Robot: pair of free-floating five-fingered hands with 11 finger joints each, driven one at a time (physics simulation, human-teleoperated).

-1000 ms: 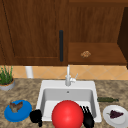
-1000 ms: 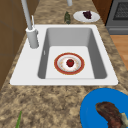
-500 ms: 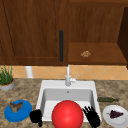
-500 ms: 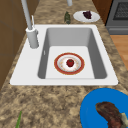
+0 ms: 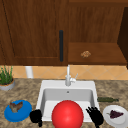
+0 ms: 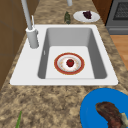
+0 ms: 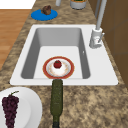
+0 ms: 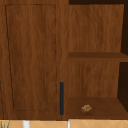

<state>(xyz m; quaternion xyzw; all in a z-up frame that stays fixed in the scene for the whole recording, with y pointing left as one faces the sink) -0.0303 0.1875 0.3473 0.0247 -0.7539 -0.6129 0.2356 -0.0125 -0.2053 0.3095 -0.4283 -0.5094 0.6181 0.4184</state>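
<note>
1. At the sink's (image 5: pixel 42 93) front edge, front view: left hand (image 5: pixel 36 116) hangs over the left rim, fingers curled into a fist, holding nothing.
2. Right hand (image 5: pixel 95 116) hangs over the right front rim, fingers straight and spread, holding nothing.
3. Between the two hands the front view shows a big red ball (image 5: pixel 67 114); it sits close to both, contact can't be told.
4. Side views show a red-rimmed plate (image 6: pixel 60 70) on the sink floor, with a small red fruit (image 6: pixel 70 62) in its middle.
5. Faucet (image 5: pixel 68 77) stands at the back rim, centre.
6. Blue plate (image 5: pixel 23 112) lies on the counter just left of the left hand, a brown piece of food (image 5: pixel 15 106) on it.
7. White plate (image 5: pixel 112 121) lies on the counter just right of the right hand, carrying dark grapes (image 5: pixel 115 114).
8. Green bottle (image 5: pixel 107 99) lies flat on the counter right of the sink, behind the white plate.
9. Potted plant (image 5: pixel 6 79) stands at the far left of the counter.
10. Cabinet door (image 8: pixel 32 57) above is shut, with a dark handle (image 8: pixel 61 98); the open shelf (image 8: pixel 100 110) beside it holds a small brown item (image 8: pixel 86 108).
</note>
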